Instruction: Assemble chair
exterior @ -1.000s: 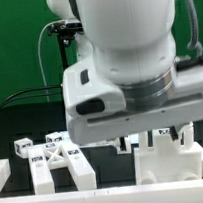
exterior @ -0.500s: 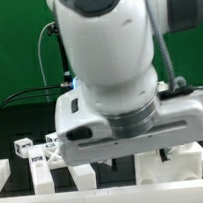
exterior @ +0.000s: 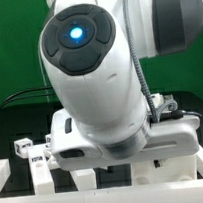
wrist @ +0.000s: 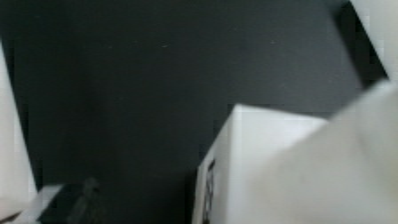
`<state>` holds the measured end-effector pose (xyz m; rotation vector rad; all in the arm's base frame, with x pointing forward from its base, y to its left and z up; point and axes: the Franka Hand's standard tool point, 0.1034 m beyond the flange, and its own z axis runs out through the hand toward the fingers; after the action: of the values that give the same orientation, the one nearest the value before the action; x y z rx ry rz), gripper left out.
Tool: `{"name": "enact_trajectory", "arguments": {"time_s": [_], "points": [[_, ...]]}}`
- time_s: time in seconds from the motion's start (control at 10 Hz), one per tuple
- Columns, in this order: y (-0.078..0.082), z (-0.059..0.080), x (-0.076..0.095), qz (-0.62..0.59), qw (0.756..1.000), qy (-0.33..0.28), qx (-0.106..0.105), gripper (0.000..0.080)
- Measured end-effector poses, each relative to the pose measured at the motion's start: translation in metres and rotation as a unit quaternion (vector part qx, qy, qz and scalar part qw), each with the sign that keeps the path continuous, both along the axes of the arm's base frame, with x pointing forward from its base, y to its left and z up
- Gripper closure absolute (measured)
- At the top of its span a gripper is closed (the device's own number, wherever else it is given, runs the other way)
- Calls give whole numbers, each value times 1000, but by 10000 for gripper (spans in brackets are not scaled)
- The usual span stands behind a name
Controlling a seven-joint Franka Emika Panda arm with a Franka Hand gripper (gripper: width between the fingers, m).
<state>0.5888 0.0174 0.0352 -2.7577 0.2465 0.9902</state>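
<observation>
Your gripper is visible in the exterior view below the arm (exterior: 97, 80), whose big white body fills most of that frame. Its jaws are spread wide, and nothing shows clamped between them. Closest to it, the wrist view gives you a blurred white chair block (wrist: 294, 165) just beside the gripper, over the dark table (wrist: 160, 80). Farther out, toward the exterior view's left of the gripper, a white bar (exterior: 85, 178) lies near it, with small tagged chair pieces (exterior: 34, 153) beyond. On the gripper's other side stands a chunky chair frame (exterior: 181, 170). Farthest back hangs the green backdrop (exterior: 14, 48).
</observation>
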Motion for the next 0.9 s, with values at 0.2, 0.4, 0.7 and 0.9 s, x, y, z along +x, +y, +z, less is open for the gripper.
{"name": "enact_trajectory", "arguments": {"time_s": [0.2,0.4,0.7,0.9], "points": [[1,0,0,-2,1000,0,1,162],[1,-1,0,-2,1000,0,1,332],[1,-1,0,-2,1000,-1,1,651],[1,-1,0,-2,1000,-1,1,768]]}}
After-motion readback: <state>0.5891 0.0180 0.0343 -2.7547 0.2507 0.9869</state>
